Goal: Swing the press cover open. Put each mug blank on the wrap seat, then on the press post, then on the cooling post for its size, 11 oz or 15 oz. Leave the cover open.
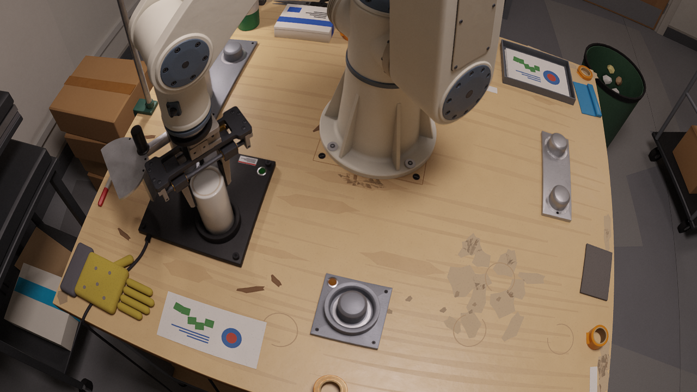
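The white mug blank (pixel 212 199) stands upright on the press post, in the ring of the black press base (pixel 209 209) at the table's left. The mug blank is held near its top by my gripper (pixel 197 171), which comes down on it from above. The grey press cover (pixel 124 163) is swung open to the left of the base, its black handle sticking up. The wrap seat (pixel 352 308) is a grey square plate with a domed centre near the front edge, empty. A cooling plate with two posts (pixel 556 174) lies at the right, both posts empty.
The open cover and its handle stand just left of my gripper. My robot's base (pixel 380 131) fills the table's middle. A yellow glove (pixel 109 287) and a printed sheet (pixel 212 327) lie at the front left. Another plate with a post (pixel 233 53) sits far left.
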`<state>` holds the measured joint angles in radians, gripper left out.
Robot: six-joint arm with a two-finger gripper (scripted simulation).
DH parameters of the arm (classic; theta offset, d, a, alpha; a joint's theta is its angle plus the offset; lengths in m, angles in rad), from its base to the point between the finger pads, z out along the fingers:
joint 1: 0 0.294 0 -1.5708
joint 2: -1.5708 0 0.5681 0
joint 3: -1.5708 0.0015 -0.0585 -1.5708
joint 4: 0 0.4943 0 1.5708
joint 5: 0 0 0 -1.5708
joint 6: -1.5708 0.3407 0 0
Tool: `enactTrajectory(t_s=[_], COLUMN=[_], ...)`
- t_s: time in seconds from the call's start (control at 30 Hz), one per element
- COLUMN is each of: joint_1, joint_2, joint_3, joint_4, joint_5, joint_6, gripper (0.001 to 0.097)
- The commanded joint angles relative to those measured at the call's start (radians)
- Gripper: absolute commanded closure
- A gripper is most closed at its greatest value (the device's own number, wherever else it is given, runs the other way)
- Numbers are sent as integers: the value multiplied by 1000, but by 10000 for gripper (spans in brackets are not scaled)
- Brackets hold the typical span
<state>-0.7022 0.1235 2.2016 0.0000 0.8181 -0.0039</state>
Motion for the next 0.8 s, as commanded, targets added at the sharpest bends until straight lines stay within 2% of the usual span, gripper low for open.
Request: enactTrajectory(t_s=[0.0,0.23,0.77], joint_1=[0,0,0], joint_2=[-1,-1,-3], joint_3=[-1,-1,-2], joint_4=[0,0,0], joint_5=[0,0,3], joint_6=[0,0,0], gripper=[301,161,161])
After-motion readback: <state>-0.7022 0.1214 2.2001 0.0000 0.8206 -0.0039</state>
